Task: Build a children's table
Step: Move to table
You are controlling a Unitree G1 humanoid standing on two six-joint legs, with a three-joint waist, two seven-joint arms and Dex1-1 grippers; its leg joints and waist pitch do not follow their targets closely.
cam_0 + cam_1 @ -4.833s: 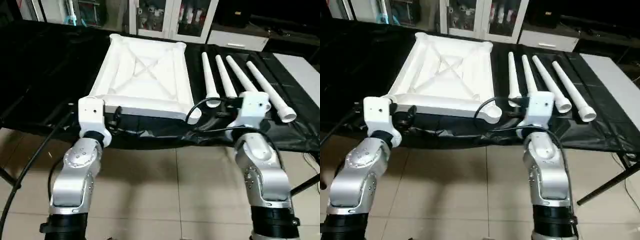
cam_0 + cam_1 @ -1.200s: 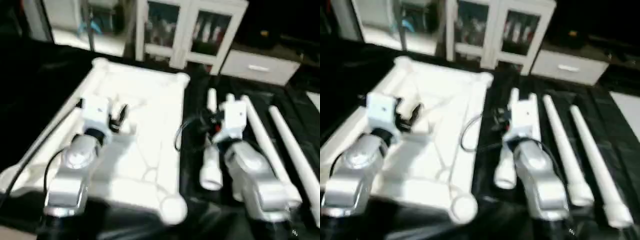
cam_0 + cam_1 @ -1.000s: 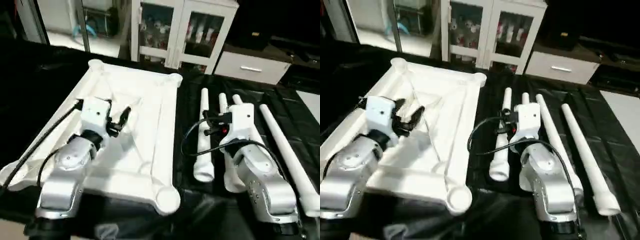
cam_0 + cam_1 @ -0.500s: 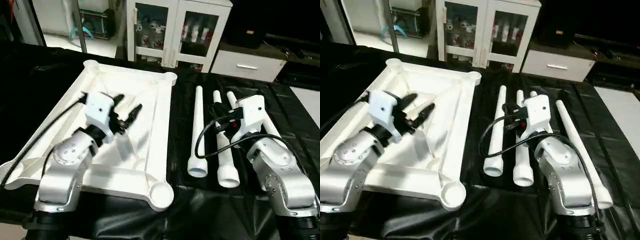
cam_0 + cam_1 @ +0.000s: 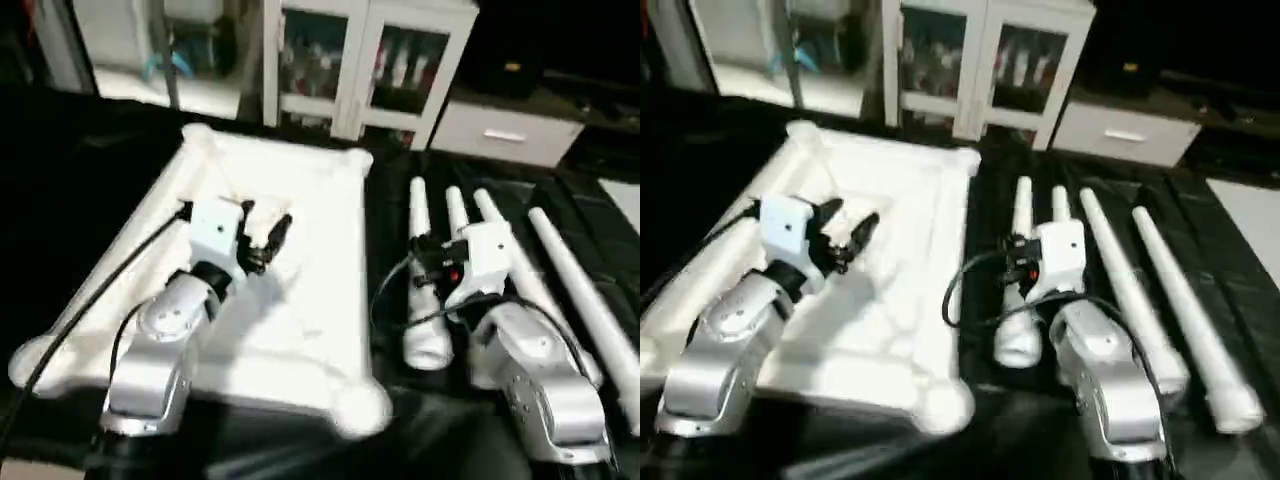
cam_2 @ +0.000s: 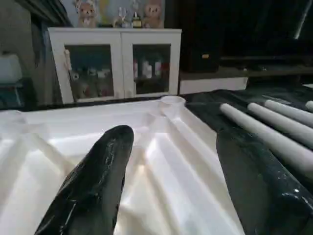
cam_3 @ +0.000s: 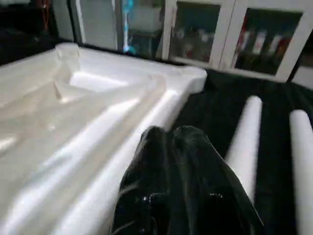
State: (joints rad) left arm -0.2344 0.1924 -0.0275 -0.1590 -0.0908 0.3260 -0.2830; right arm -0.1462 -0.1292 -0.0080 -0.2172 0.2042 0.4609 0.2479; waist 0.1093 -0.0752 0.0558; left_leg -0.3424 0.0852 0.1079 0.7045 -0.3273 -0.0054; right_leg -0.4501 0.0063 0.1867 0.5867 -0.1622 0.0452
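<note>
Since half a second ago my head view shifted. Wrist view confirms left pincer [image 5: 268,235] apart above the upturned top [image 5: 310,300]; right pincer [image 7: 176,147] together beside the legs [image 5: 1023,270].

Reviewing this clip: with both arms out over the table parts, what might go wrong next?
1. The right gripper is shut and sits above the legs; reaching down without opening, it would likely push a leg and set it rolling instead of gripping it.
2. The left gripper hovers open over the table top; lowering could catch a rib.
</note>
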